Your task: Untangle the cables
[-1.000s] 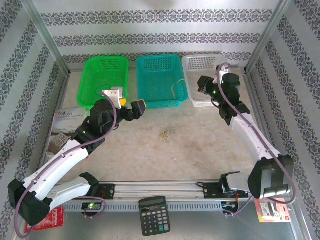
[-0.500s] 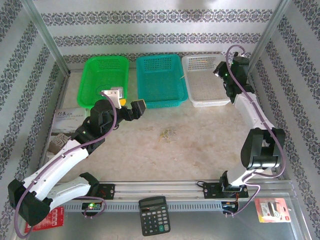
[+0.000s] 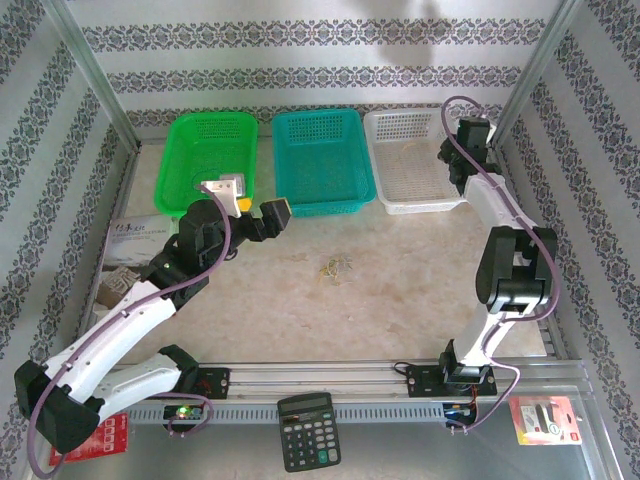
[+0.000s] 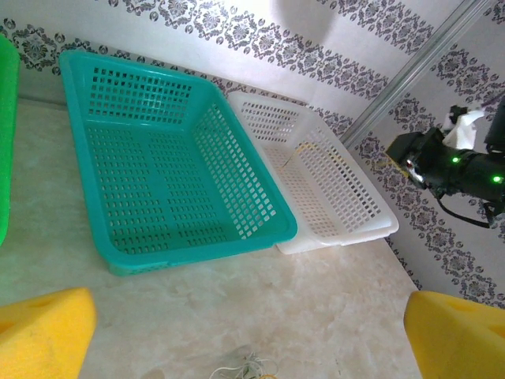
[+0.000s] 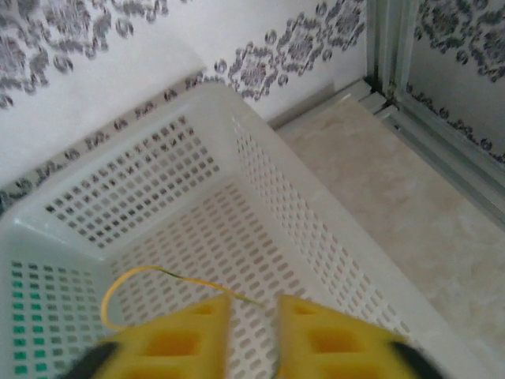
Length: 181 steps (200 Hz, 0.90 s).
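Observation:
The cables (image 3: 334,267) lie as a small clump of thin curly strands on the marble table, right of my left gripper (image 3: 262,210). The left wrist view has that clump (image 4: 252,367) at its bottom edge, between the wide-open yellow fingers of the left gripper (image 4: 252,335). My right gripper (image 3: 455,150) hangs over the right end of the white basket (image 3: 410,205). Its jaws (image 5: 254,312) stand slightly apart. A single thin yellow strand (image 5: 158,272) curves from the left finger (image 5: 181,332) into the gap, above the floor of the white basket (image 5: 300,229).
A teal basket (image 3: 320,205) and a green basket (image 3: 205,150) stand left of the white one along the back wall. A box (image 3: 135,235) lies at the left edge. A calculator (image 3: 307,430) sits in front of the arm rail.
The right arm swung from the left part of the white basket to its right end, and its jaws parted. The left arm stayed put.

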{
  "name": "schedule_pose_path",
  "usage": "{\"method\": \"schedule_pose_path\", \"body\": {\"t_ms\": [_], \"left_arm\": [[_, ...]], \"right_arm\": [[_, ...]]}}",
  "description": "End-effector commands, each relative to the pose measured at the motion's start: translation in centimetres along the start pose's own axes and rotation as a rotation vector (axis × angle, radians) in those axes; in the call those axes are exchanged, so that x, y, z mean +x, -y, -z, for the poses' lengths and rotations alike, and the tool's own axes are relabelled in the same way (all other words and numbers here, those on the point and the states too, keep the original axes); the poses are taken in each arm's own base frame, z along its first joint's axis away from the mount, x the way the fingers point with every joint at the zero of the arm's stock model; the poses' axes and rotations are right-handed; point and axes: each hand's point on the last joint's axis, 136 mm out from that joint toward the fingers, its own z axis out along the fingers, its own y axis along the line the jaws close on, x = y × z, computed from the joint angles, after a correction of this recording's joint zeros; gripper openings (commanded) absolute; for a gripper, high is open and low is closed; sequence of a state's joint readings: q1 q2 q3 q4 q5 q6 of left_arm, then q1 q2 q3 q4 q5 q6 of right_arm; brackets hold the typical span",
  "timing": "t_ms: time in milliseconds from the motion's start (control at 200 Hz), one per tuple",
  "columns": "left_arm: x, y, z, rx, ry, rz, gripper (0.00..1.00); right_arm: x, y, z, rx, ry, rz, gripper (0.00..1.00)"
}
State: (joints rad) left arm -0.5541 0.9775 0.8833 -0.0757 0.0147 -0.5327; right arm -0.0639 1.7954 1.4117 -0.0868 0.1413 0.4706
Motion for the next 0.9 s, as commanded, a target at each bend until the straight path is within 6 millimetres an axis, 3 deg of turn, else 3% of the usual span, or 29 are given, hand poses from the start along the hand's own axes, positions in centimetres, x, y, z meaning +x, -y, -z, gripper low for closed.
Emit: {"method": "schedule_pose_path", "body": {"t_ms": [0, 140, 260, 440, 550, 664, 789, 899], "left_arm": [[-0.1, -0.3, 0.3, -0.004, 0.002, 0.025, 1.0], [0.2, -0.3, 0.0, -0.001, -0.01, 0.028, 1.0], [0.6, -0.3, -0.3, 0.0, -0.028, 0.029, 1.0], [2.3, -0.7, -1.0, 0.003, -0.083, 0.043, 1.0], [3.8, -1.2, -1.1, -0.001, -0.122, 0.059, 1.0], [5.8, -2.0, -1.1, -0.01, -0.169, 0.077, 1.0], [8.4, -3.2, -1.1, -0.03, -0.212, 0.112, 1.0], [10.7, -4.4, -1.3, -0.049, -0.251, 0.156, 1.0]], "right_arm": [[-0.2, -1.5, 0.0, -0.084, -0.021, 0.006, 0.53], [-1.0, -4.1, 1.5, -0.214, -0.031, -0.025, 0.58], [-1.6, -6.7, 3.9, -0.324, -0.033, -0.047, 0.58], [0.5, -11.7, 9.4, -0.476, -0.051, -0.004, 0.58], [3.8, -14.0, 13.0, -0.553, -0.087, 0.04, 0.57], [9.2, -15.2, 16.6, -0.607, -0.14, 0.103, 0.57], [15.5, -15.1, 19.7, -0.643, -0.216, 0.171, 0.57], [21.6, -13.7, 20.8, -0.62, -0.294, 0.217, 0.57]]}}
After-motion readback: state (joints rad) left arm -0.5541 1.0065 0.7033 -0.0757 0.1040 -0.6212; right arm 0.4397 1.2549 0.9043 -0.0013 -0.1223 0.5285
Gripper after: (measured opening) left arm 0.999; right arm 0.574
